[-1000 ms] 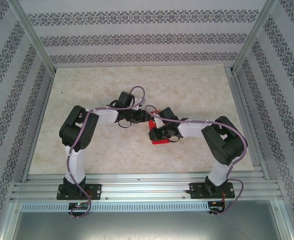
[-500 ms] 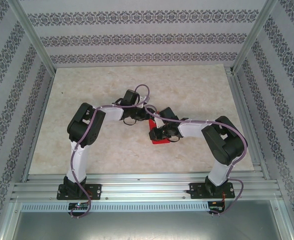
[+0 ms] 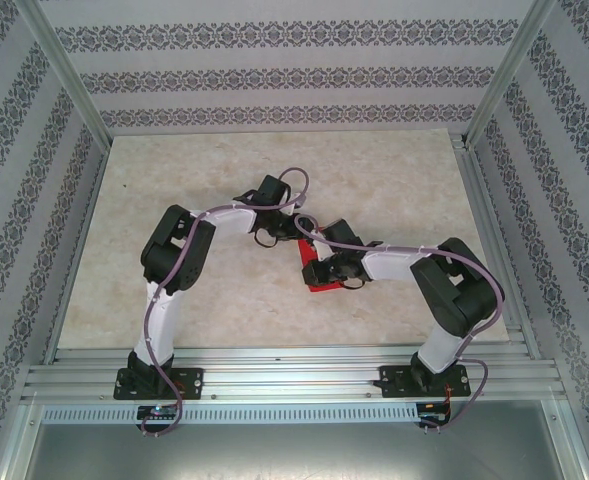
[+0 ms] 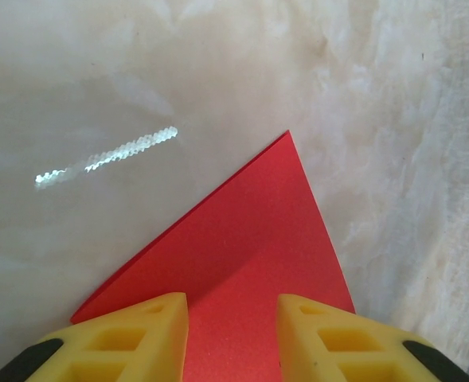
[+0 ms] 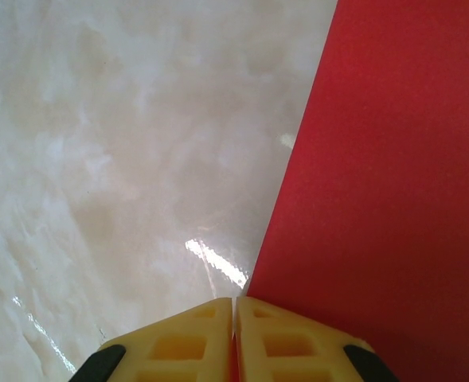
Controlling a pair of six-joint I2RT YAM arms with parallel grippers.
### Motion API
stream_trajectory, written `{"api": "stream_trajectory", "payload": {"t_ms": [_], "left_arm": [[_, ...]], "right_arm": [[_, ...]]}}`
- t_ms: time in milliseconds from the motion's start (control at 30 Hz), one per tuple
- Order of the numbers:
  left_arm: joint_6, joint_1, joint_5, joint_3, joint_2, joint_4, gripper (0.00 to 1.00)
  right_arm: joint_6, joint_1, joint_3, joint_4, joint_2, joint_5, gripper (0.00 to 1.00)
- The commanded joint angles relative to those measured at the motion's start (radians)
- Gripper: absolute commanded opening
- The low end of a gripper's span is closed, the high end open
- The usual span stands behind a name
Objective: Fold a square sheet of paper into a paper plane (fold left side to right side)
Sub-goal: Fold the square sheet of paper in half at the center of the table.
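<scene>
Left arm: elbow raised on left, forearm reaching right toward table (image 3: 224, 160) centre. Left gripper (image 3: 279, 235) (image 4: 232, 306) low over far part of sheet of paper (image 3: 322, 286) (image 4: 250, 231), jaws spread, pointed red corner showing between the yellow fingers (image 4: 142, 330).

Right arm: elbow bent on right, forearm reaching left. Right gripper (image 3: 314, 270) (image 5: 234, 306) at sheet's (image 5: 393, 175) edge, jaws pressed together, thin red sliver pinched between them.

Sheet lies mid-table, between both grippers.
</scene>
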Motion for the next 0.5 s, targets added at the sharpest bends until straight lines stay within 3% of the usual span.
{"api": "stream_trajectory", "payload": {"t_ms": [0, 467], "left_arm": [[0.058, -0.009, -0.178, -0.027, 0.115, -0.143, 0.36], [0.072, -0.063, -0.291, 0.025, 0.120, -0.262, 0.36]], "right_arm": [[0.019, 0.023, -0.059, -0.029, -0.018, 0.004, 0.11], [0.062, 0.031, -0.066, -0.008, -0.127, 0.012, 0.11]]}}
